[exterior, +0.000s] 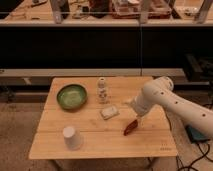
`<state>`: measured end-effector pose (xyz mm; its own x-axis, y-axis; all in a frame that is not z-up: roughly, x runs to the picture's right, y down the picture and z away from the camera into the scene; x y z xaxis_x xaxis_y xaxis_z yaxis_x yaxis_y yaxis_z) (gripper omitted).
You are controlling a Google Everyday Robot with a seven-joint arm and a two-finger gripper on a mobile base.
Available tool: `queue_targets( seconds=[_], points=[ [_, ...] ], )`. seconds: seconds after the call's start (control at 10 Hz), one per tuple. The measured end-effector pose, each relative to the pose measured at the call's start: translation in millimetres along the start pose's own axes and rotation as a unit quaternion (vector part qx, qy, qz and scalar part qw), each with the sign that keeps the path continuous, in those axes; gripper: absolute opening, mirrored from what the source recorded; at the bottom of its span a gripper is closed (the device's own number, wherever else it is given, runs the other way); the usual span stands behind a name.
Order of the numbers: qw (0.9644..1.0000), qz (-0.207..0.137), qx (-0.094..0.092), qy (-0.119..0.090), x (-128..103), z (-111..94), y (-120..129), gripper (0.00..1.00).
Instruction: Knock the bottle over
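Note:
The small white bottle (102, 90) with a rounded cap and dark markings stands upright at the back middle of the wooden table (150, 142). My white arm reaches in from the right. Its gripper (135, 116) hangs well above the table's right half, to the right of the bottle and in front of it, well apart from it. The gripper end shows near a small red-brown object (130, 127) lying on the table, but is well above the table.
A green bowl (72, 96) sits left of the bottle. A pale flat packet (110, 112) lies in front of the bottle. A plain white tapered cup (72, 137) stands upside down at the front left. Dark shelving runs behind the table.

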<state>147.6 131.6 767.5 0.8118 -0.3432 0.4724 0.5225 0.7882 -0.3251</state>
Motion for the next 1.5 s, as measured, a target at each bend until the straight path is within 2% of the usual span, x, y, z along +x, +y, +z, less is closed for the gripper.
queue_targets(
  seconds=[0.2, 0.3, 0.4, 0.5, 0.7, 0.8, 0.9, 1.1, 1.3, 1.4, 1.5],
  points=[
    [1.0, 0.001, 0.005, 0.008, 4.9, -1.6, -2.6, 0.8],
    [0.9989, 0.006, 0.03, 0.036, 29.8, -10.9, -19.8, 0.8],
    [0.9972, 0.006, 0.051, 0.055, 48.1, -18.7, -33.8, 0.8],
    [0.9942, -0.002, 0.08, 0.072, 67.2, -29.1, -54.2, 0.8],
    [0.9842, -0.055, 0.145, 0.085, 80.0, -51.6, -103.7, 0.8],
    [0.9792, -0.081, 0.167, 0.082, 78.1, -57.7, -120.3, 0.8],
    [0.9719, -0.111, 0.191, 0.08, 74.9, -65.4, -140.4, 0.8],
    [0.9653, -0.133, 0.21, 0.08, 73.5, -72.1, -154.7, 0.8],
    [0.9632, -0.139, 0.216, 0.08, 72.8, -72.9, -158.4, 0.68],
    [0.9591, -0.147, 0.227, 0.083, 74.6, -74.2, -165.1, 0.58],
    [0.9498, -0.168, 0.25, 0.083, 72.2, -72.4, -185.0, 0.46]
  ],
)
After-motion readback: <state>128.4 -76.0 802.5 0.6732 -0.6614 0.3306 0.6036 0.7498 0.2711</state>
